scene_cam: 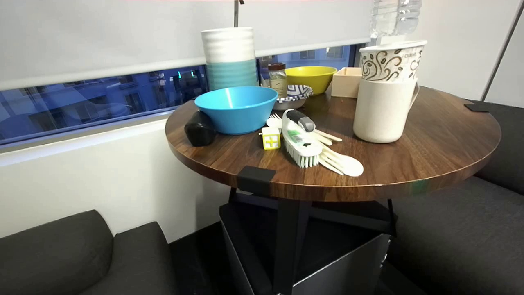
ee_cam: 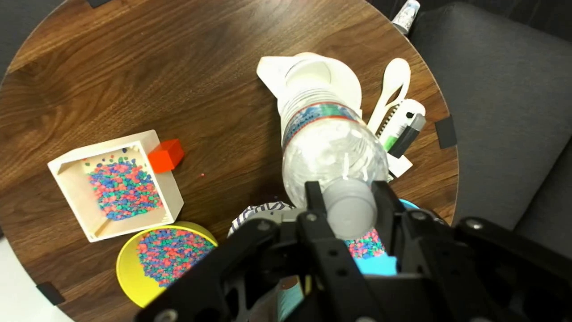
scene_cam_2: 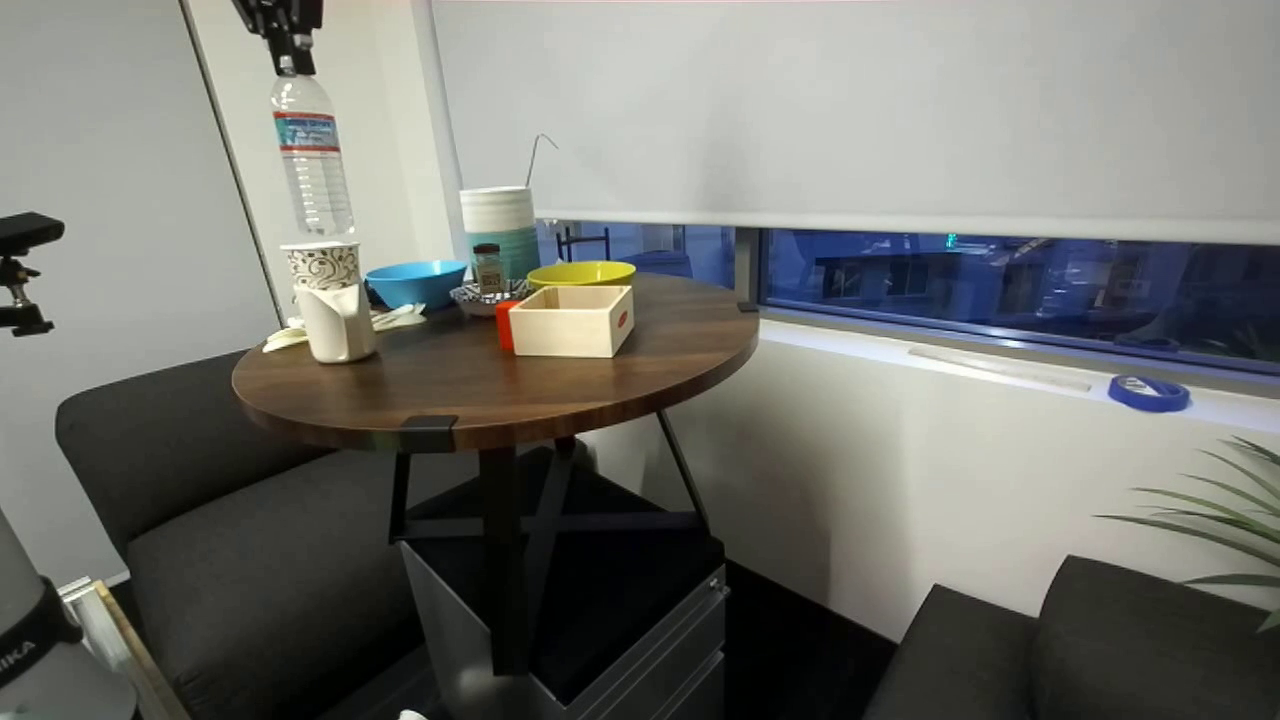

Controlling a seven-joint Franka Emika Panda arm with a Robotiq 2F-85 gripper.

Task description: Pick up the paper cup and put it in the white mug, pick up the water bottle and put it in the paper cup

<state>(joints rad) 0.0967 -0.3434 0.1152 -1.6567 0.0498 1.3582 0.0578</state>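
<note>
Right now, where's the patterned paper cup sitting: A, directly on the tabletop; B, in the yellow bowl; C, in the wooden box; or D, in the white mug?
D: in both exterior views the paper cup rises out of the white mug, its lower part hidden inside.

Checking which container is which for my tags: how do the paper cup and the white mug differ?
The paper cup carries a dark swirly pattern; the white mug is plain. The white mug has a side handle; the paper cup shows none. The white mug stands on the table, while the paper cup sits partly inside the white mug. Both are whitish and roughly upright.
</note>
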